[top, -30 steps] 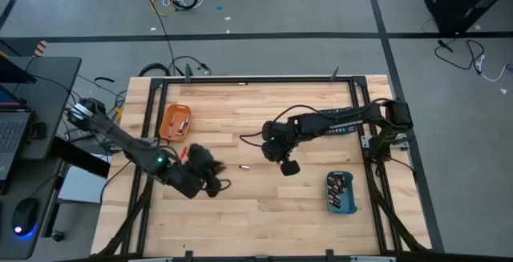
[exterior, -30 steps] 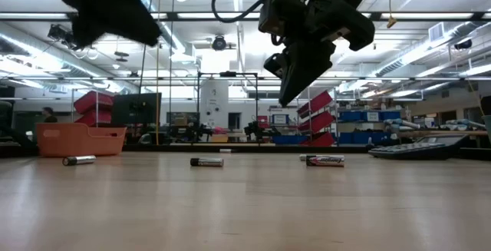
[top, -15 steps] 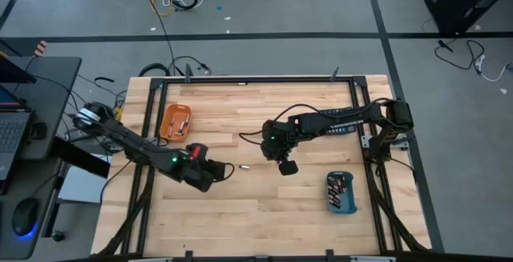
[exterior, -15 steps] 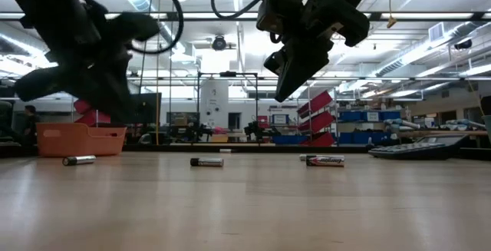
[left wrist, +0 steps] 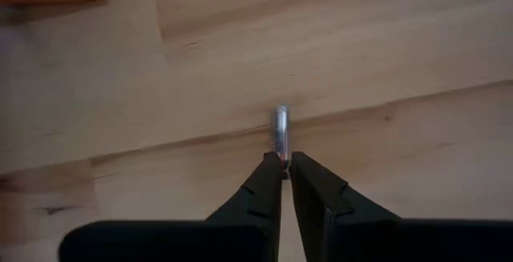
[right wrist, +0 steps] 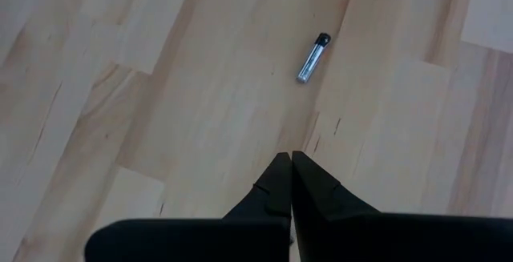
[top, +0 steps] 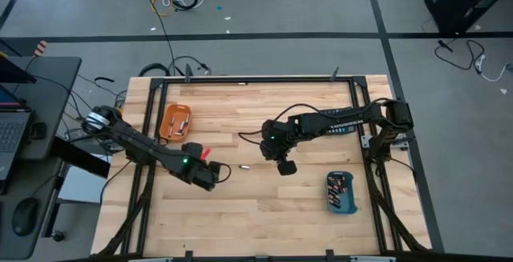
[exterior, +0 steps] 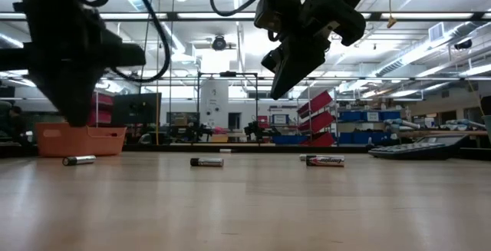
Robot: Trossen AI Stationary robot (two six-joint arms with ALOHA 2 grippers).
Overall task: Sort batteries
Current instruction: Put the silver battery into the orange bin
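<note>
A silvery battery (top: pixel 245 167) lies on its side on the wooden table between my two grippers. It also shows in the right wrist view (right wrist: pixel 313 56). My left gripper (top: pixel 215 177) hangs above the table, fingers nearly together and empty. In its wrist view a silvery battery (left wrist: pixel 280 126) lies just beyond the fingertips (left wrist: pixel 284 159). My right gripper (top: pixel 284 167) is shut and empty, well above the table (exterior: pixel 278 94). In the low view, three batteries (exterior: pixel 79 160) (exterior: pixel 206 161) (exterior: pixel 324 160) lie on their sides.
An orange tray (top: pixel 166 126) with a few batteries stands at the far left. A blue tray (top: pixel 340 206) with several batteries stands at the near right. A black calculator (exterior: pixel 418 150) lies at the far right. Bare wood lies along the near side.
My left gripper has come down, tipping from high and slanted to pointing down at the table over the leftmost battery. My right gripper has stayed almost still.
</note>
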